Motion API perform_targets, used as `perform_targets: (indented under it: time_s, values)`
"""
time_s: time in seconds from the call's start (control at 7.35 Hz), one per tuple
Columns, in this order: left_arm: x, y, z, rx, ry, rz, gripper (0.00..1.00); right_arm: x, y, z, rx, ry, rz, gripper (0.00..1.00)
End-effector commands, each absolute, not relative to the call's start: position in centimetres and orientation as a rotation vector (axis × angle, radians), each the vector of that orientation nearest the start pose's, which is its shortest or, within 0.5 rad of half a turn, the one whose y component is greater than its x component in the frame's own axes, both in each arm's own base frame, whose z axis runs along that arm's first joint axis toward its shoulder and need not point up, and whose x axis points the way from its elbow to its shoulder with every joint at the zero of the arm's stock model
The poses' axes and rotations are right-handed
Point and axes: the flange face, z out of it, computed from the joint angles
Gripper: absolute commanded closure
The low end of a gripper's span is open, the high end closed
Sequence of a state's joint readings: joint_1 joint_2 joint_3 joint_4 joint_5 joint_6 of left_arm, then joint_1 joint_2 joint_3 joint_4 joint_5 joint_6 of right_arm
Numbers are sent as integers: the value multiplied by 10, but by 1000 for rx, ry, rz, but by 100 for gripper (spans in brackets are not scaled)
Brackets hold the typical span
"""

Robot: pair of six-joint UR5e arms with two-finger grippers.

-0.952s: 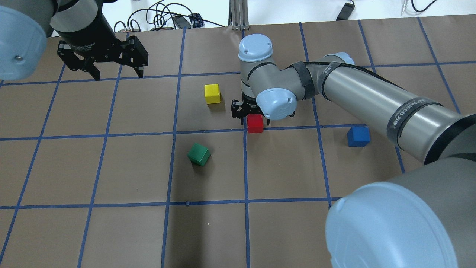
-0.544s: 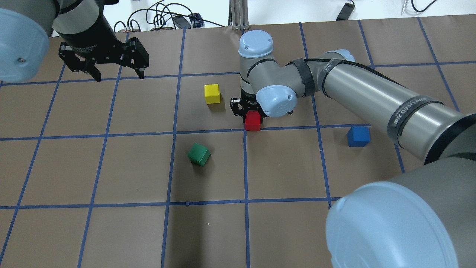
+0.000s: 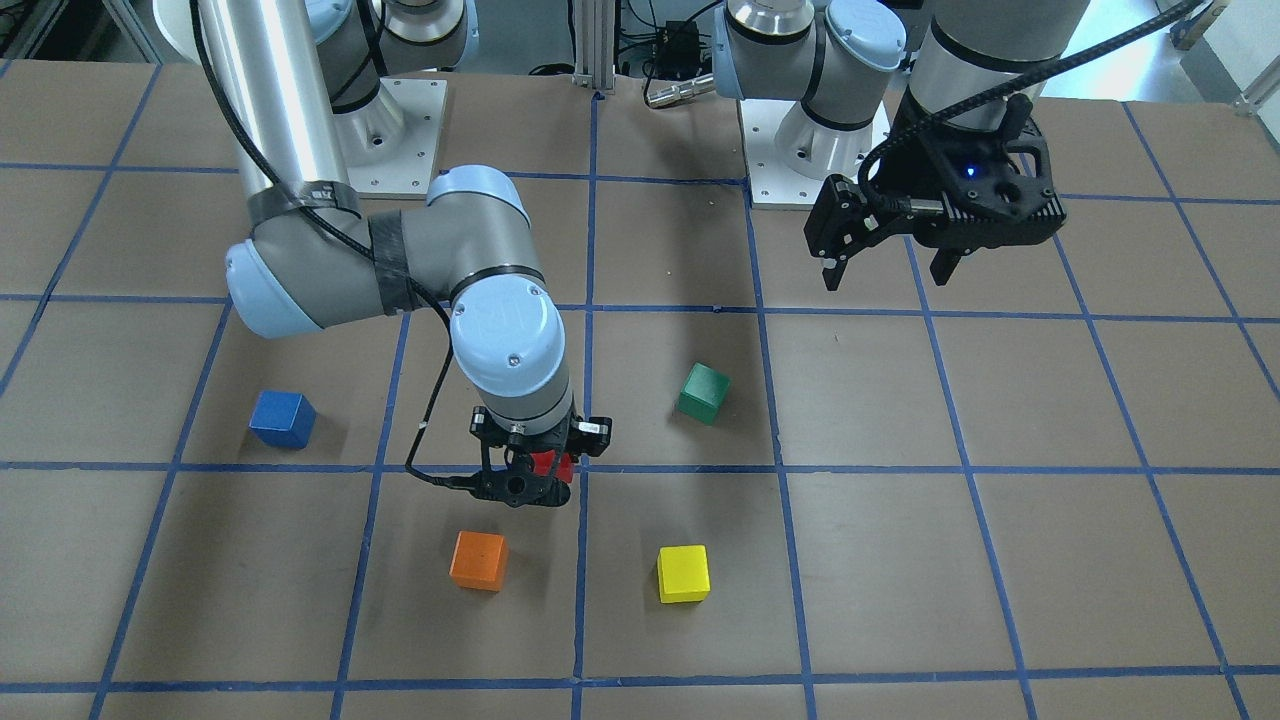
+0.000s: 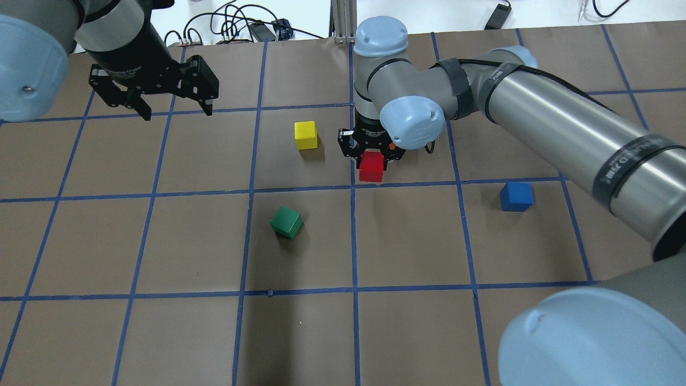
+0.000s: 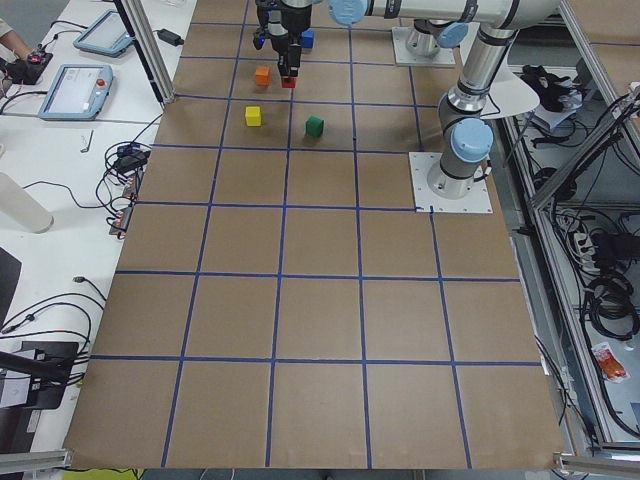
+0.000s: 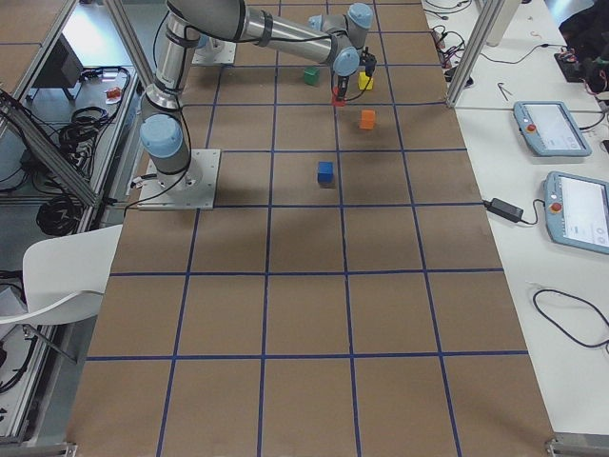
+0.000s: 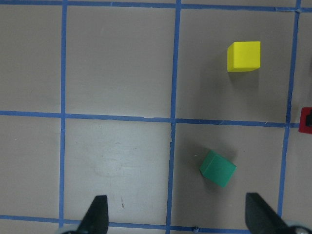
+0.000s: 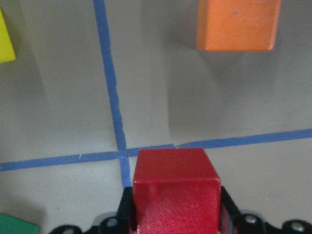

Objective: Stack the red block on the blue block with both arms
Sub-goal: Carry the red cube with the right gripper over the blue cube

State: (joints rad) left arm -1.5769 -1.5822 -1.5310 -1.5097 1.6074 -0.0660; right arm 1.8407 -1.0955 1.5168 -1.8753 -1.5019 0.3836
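My right gripper [image 4: 372, 156] is shut on the red block [image 4: 371, 166] and holds it a little above the table near the middle grid crossing. The wrist view shows the red block [image 8: 175, 187] between the jaws, clear of the paper. It is partly hidden behind the gripper in the front view [image 3: 551, 464]. The blue block [image 4: 516, 196] sits alone on the table to the right of it, also visible in the front view [image 3: 282, 418]. My left gripper [image 4: 174, 110] hangs open and empty over the far left of the table.
A yellow cube [image 4: 306, 134] lies just left of the right gripper, a green cube [image 4: 286, 222] nearer and to the left. An orange cube [image 3: 478, 559] lies just beyond the held block. Blue tape lines grid the brown table [image 4: 161, 332].
My right gripper has lifted the red block off the table and shifted slightly right. My left gripper has hardly moved and stayed open.
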Motion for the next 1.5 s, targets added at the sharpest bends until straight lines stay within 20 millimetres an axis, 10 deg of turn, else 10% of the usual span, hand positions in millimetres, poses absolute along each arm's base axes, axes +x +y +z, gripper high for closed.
perform_targets:
  time_s: [0.0, 0.27, 0.95, 1.36]
  values:
    - [-130, -503, 515, -104, 3105, -116, 0, 238, -580, 307, 233, 3101, 306, 100]
    - [-130, -509, 517, -111, 3107, -90, 0, 197, -567, 321, 100, 3114, 348, 100]
    - [-129, -510, 519, -116, 3108, -90, 0, 39, -543, 287, -81, 3169, 367, 100]
    - [-129, -510, 518, -123, 3109, -90, 0, 21, -530, 266, -153, 3200, 238, 100]
